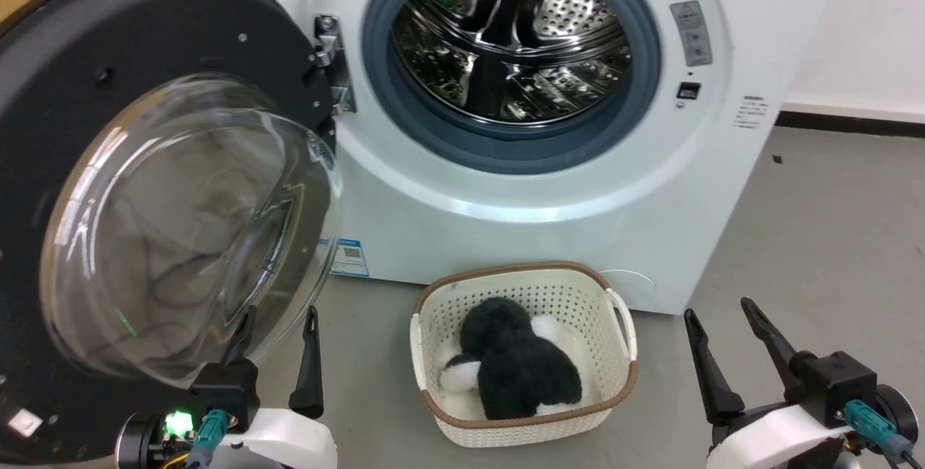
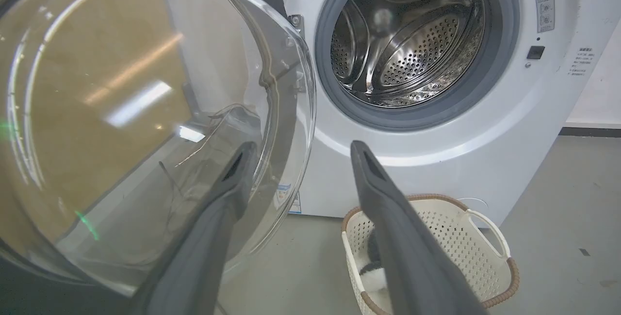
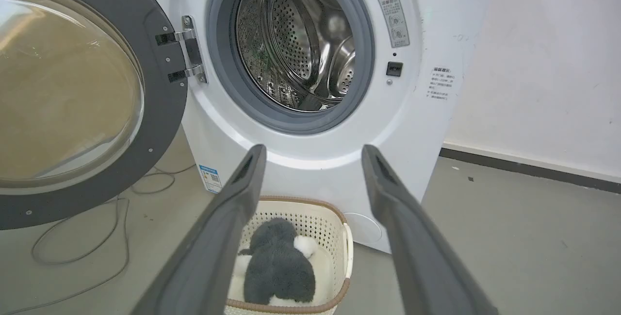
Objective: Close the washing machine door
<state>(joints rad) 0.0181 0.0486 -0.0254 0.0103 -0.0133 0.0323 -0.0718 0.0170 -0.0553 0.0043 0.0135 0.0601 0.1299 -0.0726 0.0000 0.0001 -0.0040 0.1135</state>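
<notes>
Head view: washing machine door point(image 1: 166, 187) hangs open just ahead of the left jaws. Left and right jaws both spread, empty. I'd hook its rim left of them, then sweep right slowly.

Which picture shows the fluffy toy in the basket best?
The head view: it looks down into the basket, so the whole black-and-white fluffy toy shows. The right wrist view shows most of it, low in the frame. The left wrist view shows just a sliver peeking out beside the left claw.
</notes>
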